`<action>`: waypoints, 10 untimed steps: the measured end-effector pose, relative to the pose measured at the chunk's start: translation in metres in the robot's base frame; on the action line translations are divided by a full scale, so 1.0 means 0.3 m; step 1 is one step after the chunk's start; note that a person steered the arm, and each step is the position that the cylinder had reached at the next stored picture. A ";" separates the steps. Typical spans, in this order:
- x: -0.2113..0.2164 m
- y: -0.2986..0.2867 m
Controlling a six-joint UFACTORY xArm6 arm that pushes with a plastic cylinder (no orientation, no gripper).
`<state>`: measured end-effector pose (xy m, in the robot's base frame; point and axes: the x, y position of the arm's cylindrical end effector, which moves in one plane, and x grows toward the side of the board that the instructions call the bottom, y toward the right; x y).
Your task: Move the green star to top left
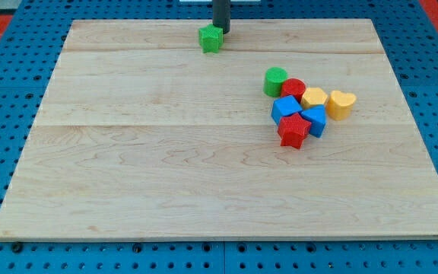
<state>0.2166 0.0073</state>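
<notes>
The green star (211, 39) lies near the view's top edge of the wooden board (128, 167), a little left of the middle. My tip (221, 31) stands just to the star's upper right, touching or nearly touching it. The rod rises out of the view's top.
A cluster of blocks sits at the view's right: a green cylinder (275, 81), a red cylinder (293, 90), a yellow hexagon (314, 97), a yellow heart (341, 103), a blue cube (286, 109), a second blue block (315, 119) and a red star (293, 130). Blue pegboard surrounds the board.
</notes>
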 end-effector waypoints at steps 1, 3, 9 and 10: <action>0.001 0.131; 0.141 -0.010; 0.068 -0.535; 0.068 -0.702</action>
